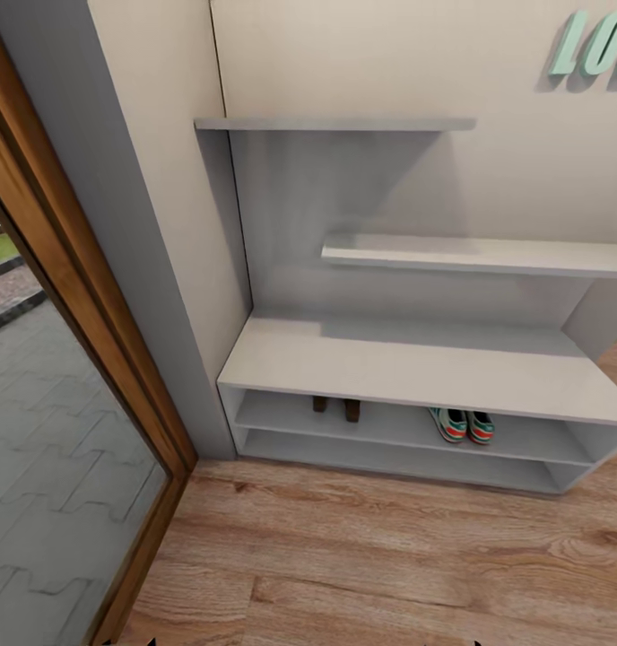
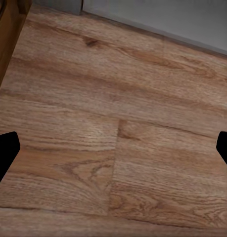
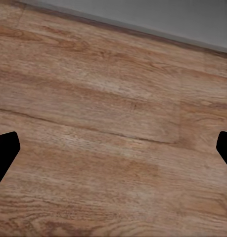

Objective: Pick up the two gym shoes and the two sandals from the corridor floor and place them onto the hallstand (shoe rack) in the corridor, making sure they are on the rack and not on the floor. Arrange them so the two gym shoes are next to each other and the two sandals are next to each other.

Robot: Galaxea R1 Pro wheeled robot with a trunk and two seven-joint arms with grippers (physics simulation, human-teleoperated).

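The light-grey hallstand [image 1: 416, 372] stands against the wall ahead. On its upper shelf under the bench top, the two gym shoes [image 1: 464, 424] sit side by side at the right. The two brown sandals [image 1: 336, 407] stand side by side at the left of the same shelf, partly hidden by the bench top. My left gripper [image 2: 113, 153] is open above bare corridor floor [image 2: 113, 123], its dark fingertips [image 2: 4, 153] at the picture's edges. My right gripper [image 3: 113, 153] is open too, over the plank floor [image 3: 108, 138], holding nothing.
A wood-framed glass door [image 1: 66, 431] fills the left, with grey paving outside. A grey wall pillar [image 1: 147, 269] stands between door and hallstand. Staggered wall shelves [image 1: 470, 254] hang above the bench. Green letters [image 1: 595, 43] are on the wall at upper right. Wood floor [image 1: 389, 565] spreads in front.
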